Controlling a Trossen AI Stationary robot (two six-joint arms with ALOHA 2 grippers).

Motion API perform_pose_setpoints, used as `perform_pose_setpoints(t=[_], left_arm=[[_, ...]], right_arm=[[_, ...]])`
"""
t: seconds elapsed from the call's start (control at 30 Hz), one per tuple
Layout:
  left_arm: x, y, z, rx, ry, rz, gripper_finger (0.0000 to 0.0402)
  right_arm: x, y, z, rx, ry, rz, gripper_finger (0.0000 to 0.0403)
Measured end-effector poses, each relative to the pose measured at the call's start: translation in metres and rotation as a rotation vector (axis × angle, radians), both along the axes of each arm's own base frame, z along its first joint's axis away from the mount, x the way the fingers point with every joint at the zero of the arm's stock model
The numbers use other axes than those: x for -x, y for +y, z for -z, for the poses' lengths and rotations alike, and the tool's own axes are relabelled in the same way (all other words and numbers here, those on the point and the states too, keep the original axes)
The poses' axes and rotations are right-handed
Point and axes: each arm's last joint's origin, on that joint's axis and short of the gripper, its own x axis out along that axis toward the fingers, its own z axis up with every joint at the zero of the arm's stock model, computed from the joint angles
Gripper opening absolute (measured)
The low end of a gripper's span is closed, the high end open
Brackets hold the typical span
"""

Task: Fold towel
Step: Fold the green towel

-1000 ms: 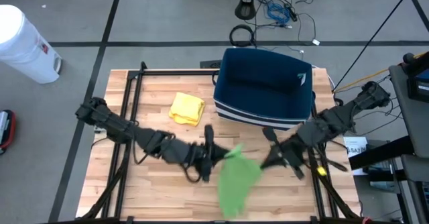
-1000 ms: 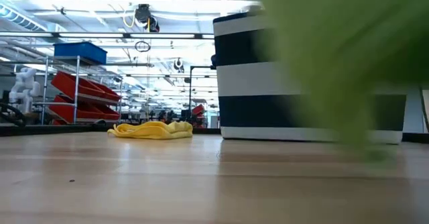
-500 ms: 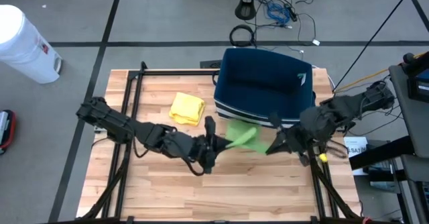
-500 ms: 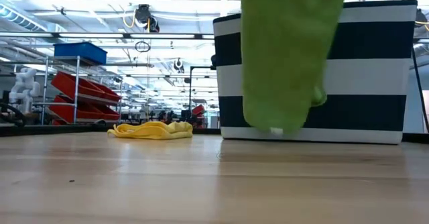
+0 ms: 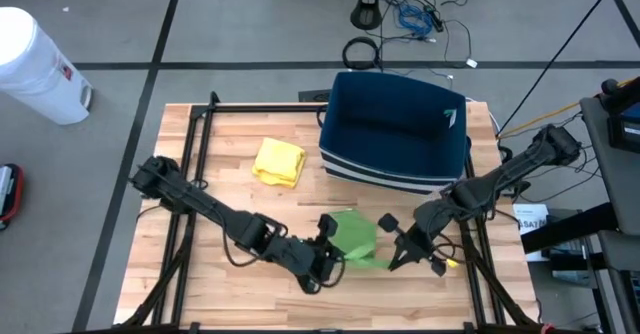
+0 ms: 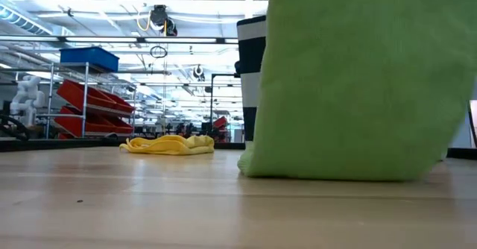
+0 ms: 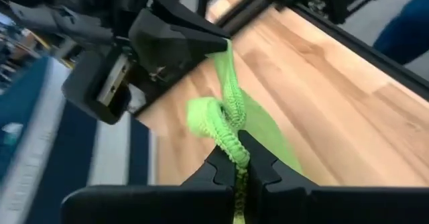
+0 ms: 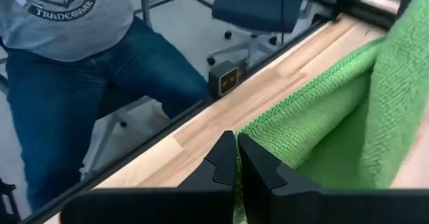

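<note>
Near part of the table: bare wooden boards run along the near edge, open on both the left and the right of the grippers.

Centre, just beyond that strip: the green towel hangs bunched between the two grippers, its lower edge reaching the tabletop, as the low view shows. The left gripper holds the towel's left side; the left wrist view shows its fingers pressed together on a twisted edge of the cloth. The right gripper holds the right side; in the right wrist view its fingers are likewise closed on a towel edge. The two grippers stand near each other with the towel between them.

Left half, farther back: a crumpled yellow cloth lies alone on the boards, well apart from the green towel, with free surface around it.

Far right: a navy bin with white stripes stands on the table against the far edge; its interior appears to hold nothing. A black frame borders the tabletop.

Beyond the table: a white bucket stands on the floor at far left, and cables lie on the floor behind the bin. A seated person in jeans shows beside the table in the right wrist view.
</note>
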Motion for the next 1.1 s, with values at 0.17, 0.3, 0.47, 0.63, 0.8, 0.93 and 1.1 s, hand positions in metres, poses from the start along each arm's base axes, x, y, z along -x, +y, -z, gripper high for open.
perform_pose_setpoints(t=[0.17,0.3,0.47,0.63,0.8,0.93,1.1], left_arm=[[-0.007,-0.015,0.032,0.029,0.093,-0.008,0.0],[-0.013,-0.014,0.056,-0.01,0.152,-0.097,0.0],[-0.022,-0.001,0.076,0.013,0.214,-0.217,0.0],[-0.027,0.012,0.079,0.061,0.23,-0.3,0.0],[-0.029,0.03,0.083,0.087,0.273,-0.396,0.0],[-0.03,0.042,0.093,0.083,0.328,-0.458,0.0],[-0.033,0.055,0.107,0.096,0.354,-0.509,0.0]], right_arm=[[-0.005,0.01,0.014,-0.003,0.028,0.0,0.0],[-0.012,0.012,0.025,0.036,0.055,0.034,0.0],[-0.023,0.005,0.036,0.076,0.085,0.098,0.0],[-0.033,-0.002,0.049,0.161,0.09,0.154,0.0],[-0.042,-0.013,0.06,0.215,0.115,0.197,0.0],[-0.045,-0.024,0.067,0.283,0.147,0.25,0.0],[-0.048,-0.038,0.069,0.351,0.146,0.322,0.0]])
